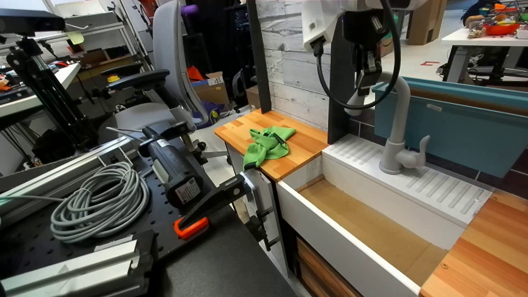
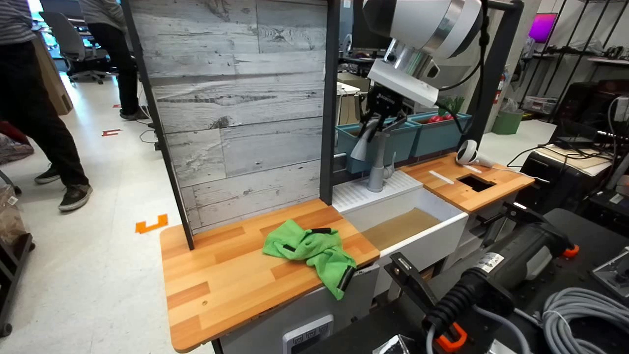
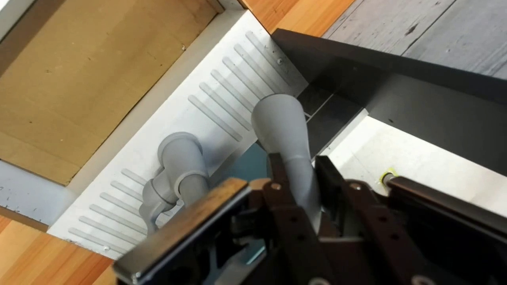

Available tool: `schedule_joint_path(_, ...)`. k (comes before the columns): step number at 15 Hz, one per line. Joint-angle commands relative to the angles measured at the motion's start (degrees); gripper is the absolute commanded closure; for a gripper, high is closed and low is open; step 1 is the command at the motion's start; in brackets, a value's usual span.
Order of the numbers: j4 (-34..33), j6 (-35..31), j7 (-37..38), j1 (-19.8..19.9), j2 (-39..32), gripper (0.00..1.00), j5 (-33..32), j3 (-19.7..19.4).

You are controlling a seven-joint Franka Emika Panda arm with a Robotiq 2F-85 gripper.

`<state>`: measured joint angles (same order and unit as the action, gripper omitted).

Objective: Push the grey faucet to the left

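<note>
At the left in an exterior view, a coil of grey cord (image 1: 68, 216) is laid on a black board (image 1: 31, 241), and a dark tool (image 1: 176, 175) is set just beside it. Farther right, a green cloth (image 1: 270, 144) is bunched up on a wooden counter (image 1: 311, 138). Next to that counter, a white sink (image 1: 338, 247) is backed by a white ledge (image 1: 439, 187). Higher up than the ledge, the gripper (image 3: 300, 164) is held. To its right, the grey faucet (image 1: 399, 115) is stood upright on the ledge by its round base. The tube is bent over to the left, and near its end it is clasped by the jaws, as is shown in the wrist view. The small handle is pointed up on the right. Behind the faucet, a blue-green box (image 1: 453, 136) is seen.
</note>
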<state>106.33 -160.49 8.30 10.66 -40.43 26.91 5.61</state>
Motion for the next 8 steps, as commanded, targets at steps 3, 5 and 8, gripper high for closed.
schedule_joint_path(3,1.21,-5.75,-0.79,-0.46,2.67,0.39,0.41,2.73)
schedule_joint_path(5,2.02,-6.37,-0.82,-0.52,3.15,0.23,-0.10,2.68)
schedule_joint_path(8,4.55,-6.59,-1.80,0.45,5.13,0.01,0.01,3.42)
